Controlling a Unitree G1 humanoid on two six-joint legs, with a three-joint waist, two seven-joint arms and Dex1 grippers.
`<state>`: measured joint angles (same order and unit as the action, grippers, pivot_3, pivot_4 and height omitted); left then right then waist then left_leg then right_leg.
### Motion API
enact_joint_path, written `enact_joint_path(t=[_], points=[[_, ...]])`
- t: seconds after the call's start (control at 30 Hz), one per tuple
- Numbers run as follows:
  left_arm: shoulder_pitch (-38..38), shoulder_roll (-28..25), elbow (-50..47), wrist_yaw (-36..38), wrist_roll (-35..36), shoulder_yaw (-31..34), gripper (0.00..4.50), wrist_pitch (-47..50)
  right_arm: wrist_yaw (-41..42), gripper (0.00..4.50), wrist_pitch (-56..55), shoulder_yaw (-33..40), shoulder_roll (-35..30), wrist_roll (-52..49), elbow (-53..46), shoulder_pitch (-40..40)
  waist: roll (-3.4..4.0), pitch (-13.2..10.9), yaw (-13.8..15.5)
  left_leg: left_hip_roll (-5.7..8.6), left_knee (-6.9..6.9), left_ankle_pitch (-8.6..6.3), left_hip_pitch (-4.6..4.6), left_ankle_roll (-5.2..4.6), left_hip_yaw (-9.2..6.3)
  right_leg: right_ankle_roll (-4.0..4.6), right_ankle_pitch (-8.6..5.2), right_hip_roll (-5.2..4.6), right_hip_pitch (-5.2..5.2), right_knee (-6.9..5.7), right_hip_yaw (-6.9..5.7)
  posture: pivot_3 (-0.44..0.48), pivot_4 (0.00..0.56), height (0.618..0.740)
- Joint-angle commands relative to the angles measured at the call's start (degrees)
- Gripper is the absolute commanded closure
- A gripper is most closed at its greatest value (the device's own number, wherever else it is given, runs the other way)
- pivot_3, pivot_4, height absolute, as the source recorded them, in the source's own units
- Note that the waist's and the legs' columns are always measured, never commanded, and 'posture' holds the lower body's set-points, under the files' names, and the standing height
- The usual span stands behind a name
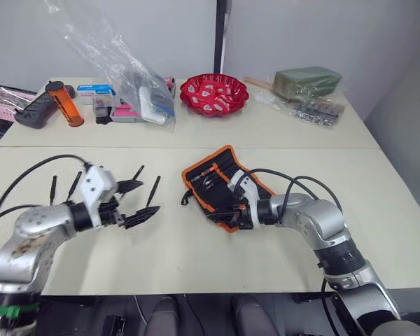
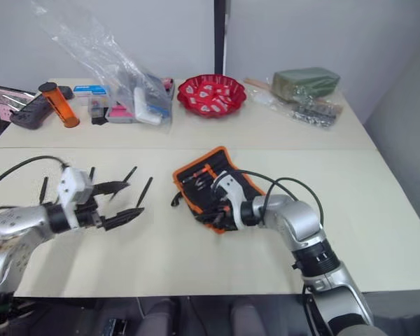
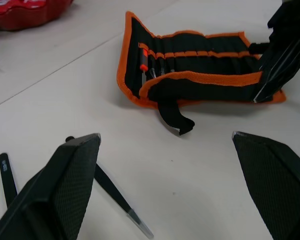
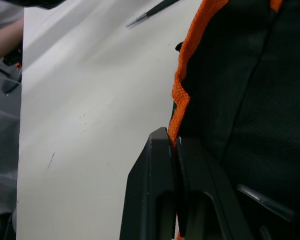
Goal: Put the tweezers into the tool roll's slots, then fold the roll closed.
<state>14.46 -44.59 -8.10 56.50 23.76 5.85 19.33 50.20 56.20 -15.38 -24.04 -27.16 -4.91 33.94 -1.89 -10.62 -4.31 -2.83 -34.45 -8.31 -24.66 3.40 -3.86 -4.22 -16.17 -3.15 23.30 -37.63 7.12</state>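
While right hand (image 1: 227, 215) pinches tool roll (image 1: 220, 183), tweezers (image 1: 152, 190) outside

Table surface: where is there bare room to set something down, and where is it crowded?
Bare: the near table strip between both arms, and the right side beyond the tool roll. Crowded: the back edge, from the orange bottle past the red bowl; loose tweezers around the left tool.

- Four tweezers (image 1: 152, 190) are counted loose on the table.
- One tool roll (image 1: 220, 183) is seen.
- One red bowl (image 1: 213, 94) is seen.
- One orange cylinder (image 1: 62, 103) is seen.
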Motion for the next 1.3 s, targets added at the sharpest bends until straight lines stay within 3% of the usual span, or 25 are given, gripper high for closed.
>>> enact_joint_path(t=[0.03,0.2,0.5,0.7,0.97,1.3], points=[[12.50,1.59,9.89,4.72,-10.92,-10.88,0.00,-10.40,0.76,4.47,-2.01,0.09,-0.32,0.46,-0.19,1.60,0.00,0.00,0.93,0.01,-0.08,0.00,-0.04,0.00,-0.04,-0.04,0.02,0.01,-0.03,0.01,-0.02,0.000,0.150,0.740],[25.90,6.26,24.01,10.35,-17.16,-18.70,0.00,-18.70,0.28,4.47,-2.24,1.05,-0.07,0.55,0.07,1.34,-0.01,0.01,1.07,0.08,-0.25,0.00,-0.23,0.00,-0.08,-0.13,0.11,-0.02,-0.04,0.10,-0.03,0.000,0.150,0.740],[37.31,11.77,41.43,15.54,-25.36,-25.24,0.00,-30.25,-0.27,4.47,-2.20,2.06,-0.66,0.43,-0.62,0.85,-0.01,0.01,0.87,0.08,-0.33,0.00,-0.39,-0.03,-0.24,-0.09,0.13,0.01,0.06,-0.04,-0.12,0.000,0.150,0.740],[39.98,13.61,47.46,17.33,-27.42,-25.51,1.88,-32.33,-0.89,4.50,-1.59,2.69,-0.70,0.09,-1.42,0.40,-0.01,0.00,0.76,0.09,-0.36,0.00,-0.42,-0.03,-0.30,-0.16,0.09,0.01,0.06,-0.07,-0.15,0.000,0.150,0.740],[37.01,11.42,45.84,23.27,-25.14,-23.76,4.48,-30.72,-1.40,4.50,0.18,3.46,-0.83,-0.72,-2.80,-0.20,-0.01,0.01,0.54,0.10,-0.38,0.00,-0.42,-0.03,-0.37,-0.13,0.10,0.01,0.06,-0.18,-0.20,0.000,0.150,0.740],[30.36,10.93,39.97,22.90,-25.67,-24.08,4.48,-33.21,-1.89,4.50,1.28,0.26,-0.63,-0.56,-6.73,-3.09,-0.01,0.01,0.50,0.10,-0.40,0.00,-0.41,-0.03,-0.41,-0.10,0.12,0.01,0.06,-0.30,-0.22,0.000,0.150,0.740]])
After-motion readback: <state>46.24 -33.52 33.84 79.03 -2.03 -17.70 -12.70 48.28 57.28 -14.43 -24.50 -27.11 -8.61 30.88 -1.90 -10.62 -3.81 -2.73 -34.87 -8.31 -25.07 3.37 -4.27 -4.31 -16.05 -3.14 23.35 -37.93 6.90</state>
